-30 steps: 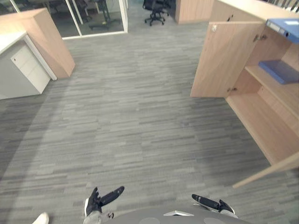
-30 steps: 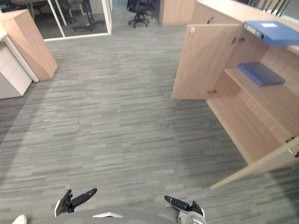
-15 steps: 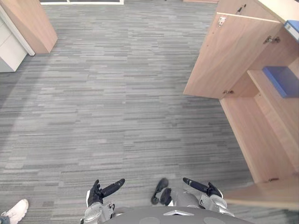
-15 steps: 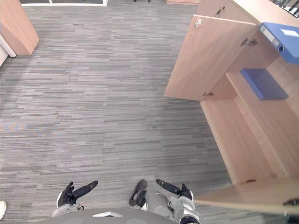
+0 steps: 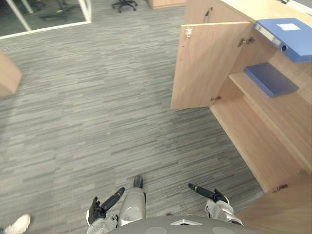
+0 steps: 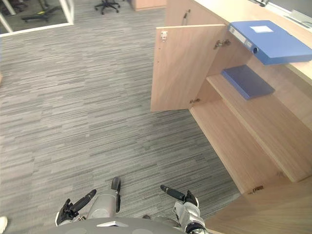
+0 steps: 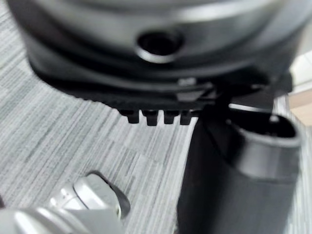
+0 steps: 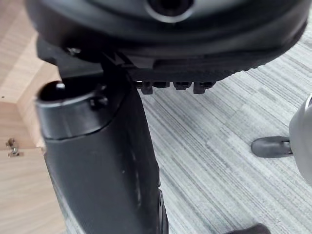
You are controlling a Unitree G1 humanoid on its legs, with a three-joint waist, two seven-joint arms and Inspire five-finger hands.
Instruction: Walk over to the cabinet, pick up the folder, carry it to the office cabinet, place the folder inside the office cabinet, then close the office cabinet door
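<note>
The left robot hand (image 5: 100,209) and right robot hand (image 5: 214,197) are released, empty; 1 folder (image 5: 287,36) lies on top of the open cabinet (image 5: 204,68).

Soft, even light is coming down from overhead. The carpet (image 5: 97,107) looks bright and flat through the middle and dims a little toward 8 o'clock. No hard shadows anywhere, just a faint dark band along the foot of the open cabinet door (image 5: 204,63). Inside the office cabinet (image 5: 263,131), the shelf folder (image 5: 270,79) sits in shade, duller than the top folder (image 5: 287,36), which takes the light full on. Beyond the glass partition (image 5: 48,14) at 11 o'clock it's dim. Straight cabinet edges splay toward the borders. Up close, my left hand (image 7: 146,73) is near black with a pale sheen, and there's a white glare patch at 3 o'clock. My right hand (image 8: 97,146) shows a glossy thumb rim.
</note>
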